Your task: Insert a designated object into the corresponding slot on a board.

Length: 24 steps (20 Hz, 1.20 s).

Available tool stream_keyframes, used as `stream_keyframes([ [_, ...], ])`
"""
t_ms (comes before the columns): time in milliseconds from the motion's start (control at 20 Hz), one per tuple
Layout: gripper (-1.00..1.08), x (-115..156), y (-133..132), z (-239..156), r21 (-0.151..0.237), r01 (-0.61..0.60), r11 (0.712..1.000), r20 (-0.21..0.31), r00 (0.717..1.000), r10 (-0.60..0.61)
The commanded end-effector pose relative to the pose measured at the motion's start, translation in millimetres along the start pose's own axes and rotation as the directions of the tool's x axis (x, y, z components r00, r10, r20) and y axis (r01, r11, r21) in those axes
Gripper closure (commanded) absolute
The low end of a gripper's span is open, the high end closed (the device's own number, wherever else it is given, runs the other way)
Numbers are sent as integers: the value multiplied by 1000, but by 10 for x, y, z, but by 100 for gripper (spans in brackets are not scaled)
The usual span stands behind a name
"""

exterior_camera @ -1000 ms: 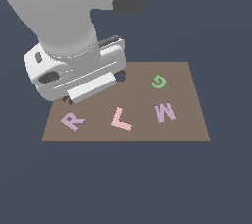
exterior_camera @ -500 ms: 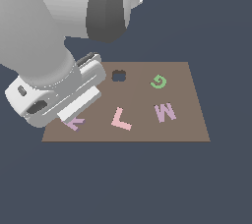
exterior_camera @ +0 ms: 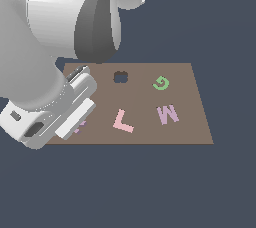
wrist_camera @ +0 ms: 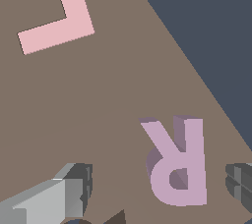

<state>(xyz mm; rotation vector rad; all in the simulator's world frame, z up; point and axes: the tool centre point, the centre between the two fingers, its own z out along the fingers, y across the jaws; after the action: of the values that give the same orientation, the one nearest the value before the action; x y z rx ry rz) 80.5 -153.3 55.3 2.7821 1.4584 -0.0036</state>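
Observation:
The lilac R block (wrist_camera: 179,169) lies flat on the brown board (wrist_camera: 113,95). In the wrist view it sits between my two fingers, which stand apart on either side of it. My gripper (wrist_camera: 157,182) is open and low over the R, gripping nothing. In the exterior view the hand (exterior_camera: 55,117) covers the board's (exterior_camera: 185,127) left front corner, and only a sliver of the R (exterior_camera: 80,125) shows beside it. The R-shaped slot is hidden in both views.
A pink L (exterior_camera: 122,121) (wrist_camera: 56,14) lies beside the R. A lilac W (exterior_camera: 167,114) and a green G (exterior_camera: 161,83) lie toward the exterior view's right. A small dark roundish hole (exterior_camera: 120,77) is at the board's back. The board's edge (wrist_camera: 197,70) runs close to the R.
The arm has swung toward the exterior view's left and come down over the R, covering it. The dark roundish hole it hid before is now uncovered.

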Motion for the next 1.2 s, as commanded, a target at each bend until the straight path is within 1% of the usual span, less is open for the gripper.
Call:
stream_keyframes([
  [0,-92,14,56,26,-1,29,1000,-1,1000,-29],
  [300,-92,33,120,58,-1,62,998,-2,998,-62],
  [750,-92,36,116,60,-1,60,998,-2,998,-60],
  [1150,-92,36,111,254,-1,58,998,-2,998,-58],
])
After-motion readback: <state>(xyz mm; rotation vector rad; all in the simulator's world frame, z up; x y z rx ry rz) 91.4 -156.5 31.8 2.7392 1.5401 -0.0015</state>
